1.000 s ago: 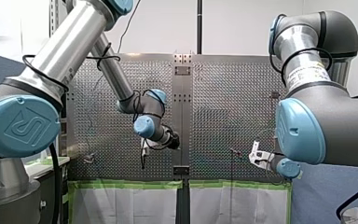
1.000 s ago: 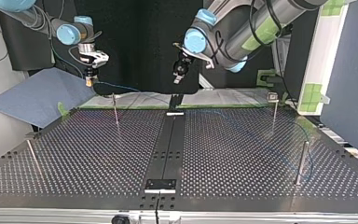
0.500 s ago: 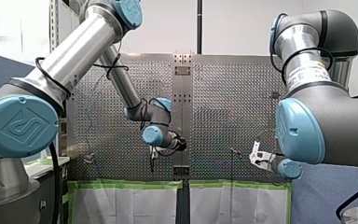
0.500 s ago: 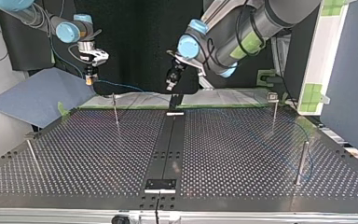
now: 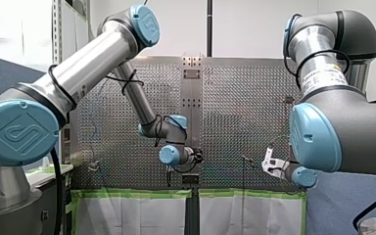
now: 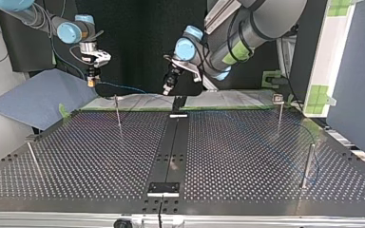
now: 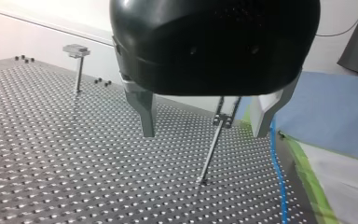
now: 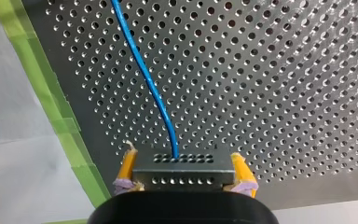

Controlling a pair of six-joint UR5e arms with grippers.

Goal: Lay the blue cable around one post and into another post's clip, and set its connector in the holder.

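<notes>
1. my right gripper [image 8: 183,157] has its jaws pinching the grey connector [image 8: 182,173] between yellow pads [image 8: 128,163]; the blue cable [image 8: 148,79] leaves the connector's forward face and runs off over the perforated surface [image 8: 270,93], beside the green tape [image 8: 51,102]
2. in the top view my right gripper [image 6: 91,81] hangs over the surface's far edge at the view's left, in the same spot as a second ago; the blue cable [image 6: 123,88] trails from it towards the middle, passing above the top of a thin post [image 6: 118,113]
3. my left gripper [image 6: 168,88] has slid towards the top view's left over the last second, and now hangs just left of the black centre strip [image 6: 173,142]
4. in the front view my left gripper [image 5: 168,175] sits lower and further right than a second ago, with its wrist close by the centre strip; my right gripper [image 5: 269,164] has not moved
5. in the left wrist view my left gripper [image 7: 203,134] has its jaws spread wide with nothing held; a nearer post [image 7: 212,149] stands ahead, between the metal fingers [image 7: 145,112]; the blue cable [image 7: 278,163] lies just outside one finger; a clip-topped post [image 7: 77,65] stands well apart
</notes>
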